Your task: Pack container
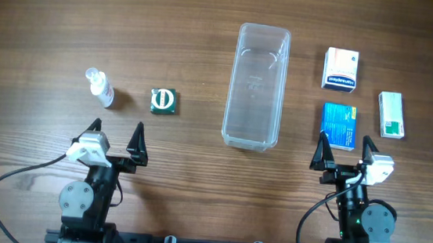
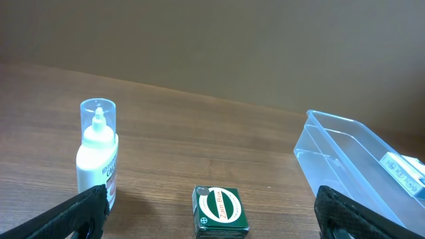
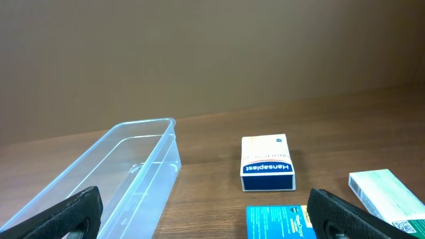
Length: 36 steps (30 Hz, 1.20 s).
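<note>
**Container lies lengthwise, away from the arms, both grippers empty**

The container (image 1: 256,86) sits on the table (image 1: 36,27) a little right of centre, between the two arms and farther out than both. It stands open side up with nothing in it. Its long axis runs almost straight away from the robot, so one short end faces the arms and the other points to the far edge. The near end leans very slightly toward the left. In the left wrist view it lies to the right (image 2: 358,166), and in the right wrist view to the left (image 3: 126,172).

Left of it lies a green box (image 1: 163,101), flat on the wood and well apart from it. Farther left is a spray bottle (image 1: 100,87), upright in the left wrist view with its clear cap on.

Right of the container are three boxes, none touching it:
- a white box (image 1: 340,69) with a blue band, the farthest out
- a blue box (image 1: 339,126), nearer, just ahead of the right gripper
- a pale box (image 1: 391,115) with green print, the farthest right

The left gripper (image 1: 117,134) is raised above the table near the table's front, its jaws spread wide and holding nothing. The right gripper (image 1: 345,148) is raised too, its jaws wide apart and empty.
</note>
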Tool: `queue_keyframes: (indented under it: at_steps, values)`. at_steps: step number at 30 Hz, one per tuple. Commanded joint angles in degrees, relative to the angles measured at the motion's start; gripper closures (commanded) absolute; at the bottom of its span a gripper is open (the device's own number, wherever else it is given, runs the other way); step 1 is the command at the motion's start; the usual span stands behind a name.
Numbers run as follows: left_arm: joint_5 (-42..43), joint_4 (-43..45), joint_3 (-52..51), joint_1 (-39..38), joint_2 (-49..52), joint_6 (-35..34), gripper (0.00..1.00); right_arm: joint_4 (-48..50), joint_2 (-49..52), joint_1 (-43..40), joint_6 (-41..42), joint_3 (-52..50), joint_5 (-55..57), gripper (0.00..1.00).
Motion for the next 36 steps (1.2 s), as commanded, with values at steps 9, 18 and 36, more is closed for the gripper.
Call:
queue_keyframes:
  at_steps: [9,18,36]
  values:
    - [0.9,0.0,-0.4,0.4,-0.6,0.7,0.00,0.2,-0.3,-0.3,-1.0,-0.1,-1.0,0.00]
    - [0.9,-0.1,-0.4,0.4,-0.6,0.7,0.00,0.2,-0.3,-0.3,-1.0,-0.1,-1.0,0.00]
    - [0.9,-0.1,-0.4,0.4,-0.6,0.7,0.00,37.4,0.7,-0.3,10.9,2.1,-4.3,0.00]
